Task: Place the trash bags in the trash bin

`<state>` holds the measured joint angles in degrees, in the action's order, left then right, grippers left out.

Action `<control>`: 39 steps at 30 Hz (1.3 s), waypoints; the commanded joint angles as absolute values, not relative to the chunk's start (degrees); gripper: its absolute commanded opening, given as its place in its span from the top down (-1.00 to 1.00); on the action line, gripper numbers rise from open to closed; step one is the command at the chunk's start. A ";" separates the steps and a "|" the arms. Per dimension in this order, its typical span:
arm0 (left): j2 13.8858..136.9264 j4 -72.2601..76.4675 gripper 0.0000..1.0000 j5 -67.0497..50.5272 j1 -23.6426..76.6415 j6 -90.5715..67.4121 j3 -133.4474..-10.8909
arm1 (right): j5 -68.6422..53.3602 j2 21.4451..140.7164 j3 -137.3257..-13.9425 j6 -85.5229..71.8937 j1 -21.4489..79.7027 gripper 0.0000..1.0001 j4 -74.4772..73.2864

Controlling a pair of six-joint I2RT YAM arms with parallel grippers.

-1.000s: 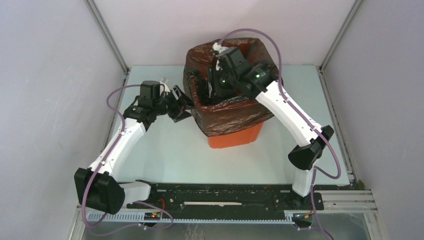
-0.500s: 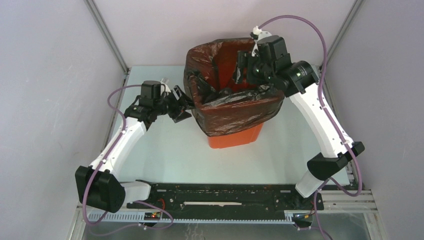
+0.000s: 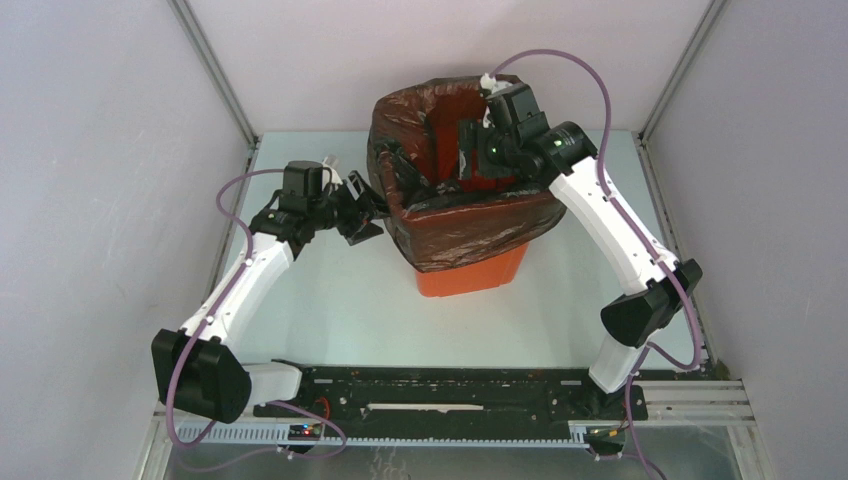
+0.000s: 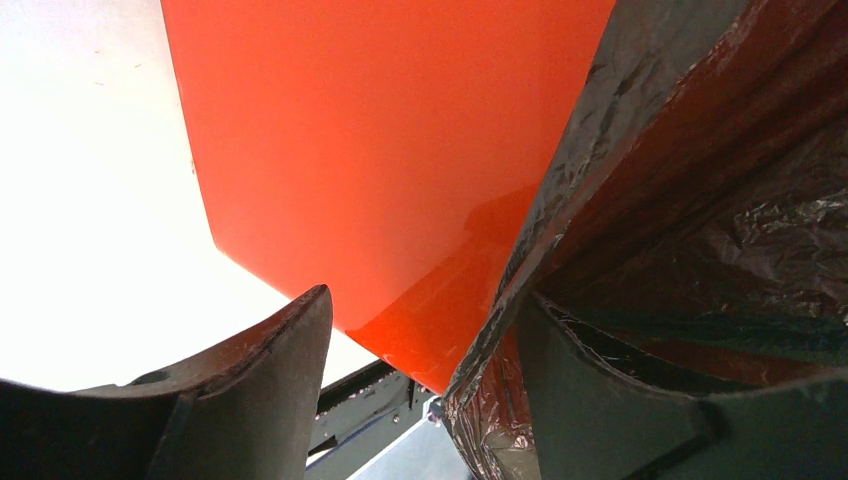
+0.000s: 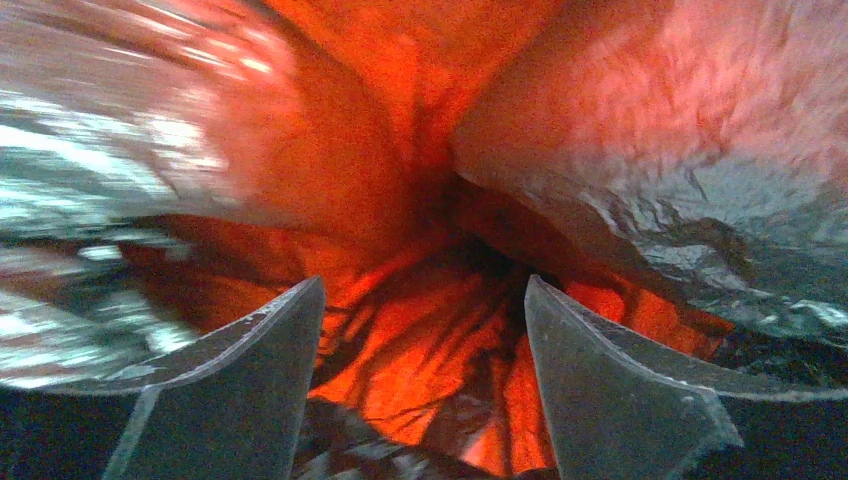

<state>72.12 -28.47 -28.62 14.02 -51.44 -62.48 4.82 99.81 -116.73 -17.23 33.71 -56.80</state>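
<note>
At the far middle of the table (image 3: pixel 340 310) stands the trash bin (image 3: pixel 470 275), and the trash bag (image 3: pixel 470 225) is already inside it as a liner: its black film covers the inner walls and folds out over the rim, hanging partway down the orange sides. The film is thin, glossy and wrinkled, so it should be very light, limp and slippery. It will likely bunch or slide off the lip under a loose pull, and a hard tug may tear it. The folded hem at the rim, where the film doubles up, looks like the best place to pinch. The left gripper (image 3: pixel 372 208) sits at the bin's left side with its jaws apart, the hanging hem just inside one finger but not clamped. The right gripper (image 3: pixel 468 160) hangs over the mouth, pointing down into the lined interior, its jaws spread and holding nothing
</note>
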 commanded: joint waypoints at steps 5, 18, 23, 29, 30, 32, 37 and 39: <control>71.27 -27.85 -0.44 -29.39 14.41 -50.63 -66.78 | 5.12 99.98 -127.61 -18.03 35.53 -0.77 -51.84; 71.92 -28.74 -0.44 -29.81 14.41 -49.92 -68.39 | 7.04 115.79 -136.70 -19.88 40.30 -0.39 -46.93; 72.20 -28.73 -0.44 -29.65 14.43 -49.75 -68.91 | 4.50 117.65 -139.74 -19.75 40.49 -0.44 -47.50; 71.98 -28.73 -0.45 -29.60 14.41 -49.81 -68.04 | 6.33 110.01 -127.49 -17.37 35.53 -0.59 -46.82; 72.09 -28.67 -0.45 -29.66 14.41 -49.83 -68.03 | 6.91 108.56 -124.77 -16.62 34.88 -0.62 -46.26; 72.15 -28.59 -0.45 -29.63 14.43 -49.83 -68.15 | 7.37 106.05 -119.97 -15.10 33.97 -0.70 -45.10; 72.74 -28.56 -0.45 -29.44 14.43 -49.63 -68.61 | 8.90 103.19 -112.61 -13.08 31.86 -0.71 -42.44; 72.89 -28.64 -0.45 -29.61 14.41 -49.65 -68.64 | 9.89 103.96 -111.57 -11.37 31.12 -0.70 -40.98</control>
<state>72.29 -30.59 -28.62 14.02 -50.87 -65.43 7.35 105.36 -113.45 -15.49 31.44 -45.95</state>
